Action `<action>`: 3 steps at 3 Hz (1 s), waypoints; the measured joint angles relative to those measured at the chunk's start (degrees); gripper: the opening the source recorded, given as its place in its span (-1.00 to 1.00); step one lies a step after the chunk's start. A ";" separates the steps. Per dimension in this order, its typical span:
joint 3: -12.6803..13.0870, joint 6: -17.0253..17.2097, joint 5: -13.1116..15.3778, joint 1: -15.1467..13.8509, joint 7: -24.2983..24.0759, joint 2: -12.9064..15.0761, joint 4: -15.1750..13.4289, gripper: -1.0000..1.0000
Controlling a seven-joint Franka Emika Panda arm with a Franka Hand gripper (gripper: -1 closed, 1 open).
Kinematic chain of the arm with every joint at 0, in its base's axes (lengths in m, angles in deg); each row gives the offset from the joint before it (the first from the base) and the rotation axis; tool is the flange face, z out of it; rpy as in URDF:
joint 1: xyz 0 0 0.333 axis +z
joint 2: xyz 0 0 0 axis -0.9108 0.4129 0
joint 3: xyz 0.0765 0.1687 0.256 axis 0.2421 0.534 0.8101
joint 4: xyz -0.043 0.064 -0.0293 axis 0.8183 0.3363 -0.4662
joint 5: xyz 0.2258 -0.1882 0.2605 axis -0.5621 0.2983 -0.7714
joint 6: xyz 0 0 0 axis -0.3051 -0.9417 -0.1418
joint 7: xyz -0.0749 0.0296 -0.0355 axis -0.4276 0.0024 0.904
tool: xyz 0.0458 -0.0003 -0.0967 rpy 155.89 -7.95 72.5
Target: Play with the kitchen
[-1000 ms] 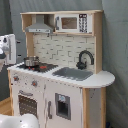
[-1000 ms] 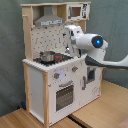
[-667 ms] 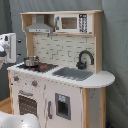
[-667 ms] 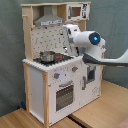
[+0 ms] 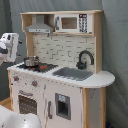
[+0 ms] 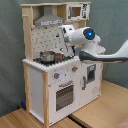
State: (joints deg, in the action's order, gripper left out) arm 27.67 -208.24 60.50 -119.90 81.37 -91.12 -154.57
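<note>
The white and light-wood toy kitchen point(image 5: 65, 95) point(image 6: 37, 85) stands upright in both exterior views. A small metal pot point(image 5: 31, 61) point(image 6: 47, 56) sits on its red-ringed stovetop point(image 5: 46, 66). The grey sink point(image 5: 72, 73) and black faucet point(image 5: 85, 59) are to the right of the stove in the first exterior view. The oven door point(image 5: 27, 104) point(image 6: 65, 95) is closed under the knobs point(image 5: 35, 83) point(image 6: 57, 76). My gripper point(image 5: 10, 42) point(image 6: 66, 32) hovers above the stove side, beside the hood point(image 5: 39, 25) point(image 6: 49, 20), and touches nothing I can see.
A microwave point(image 5: 70, 22) point(image 6: 75, 11) sits on the top shelf. My white arm point(image 6: 100, 52) reaches in from the second exterior view's right, in front of the counter. A white rounded arm part point(image 5: 17, 120) fills the first exterior view's bottom left. Wooden boards point(image 6: 100, 110) lie under the kitchen.
The arm's end has drifted slightly towards the kitchen's back wall. The pot and the kitchen's parts have not moved.
</note>
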 joint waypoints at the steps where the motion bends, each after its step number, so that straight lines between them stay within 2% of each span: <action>1: 3.01 1.82 -0.67 -2.09 -0.06 2.99 2.66 1.00; 2: 6.70 4.36 -2.09 -4.52 -0.06 6.30 5.69 1.00; 3: 9.32 7.28 -3.68 -6.27 0.00 8.96 7.93 1.00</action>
State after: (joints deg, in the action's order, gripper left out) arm 36.99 -200.96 56.82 -126.17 81.37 -82.16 -146.64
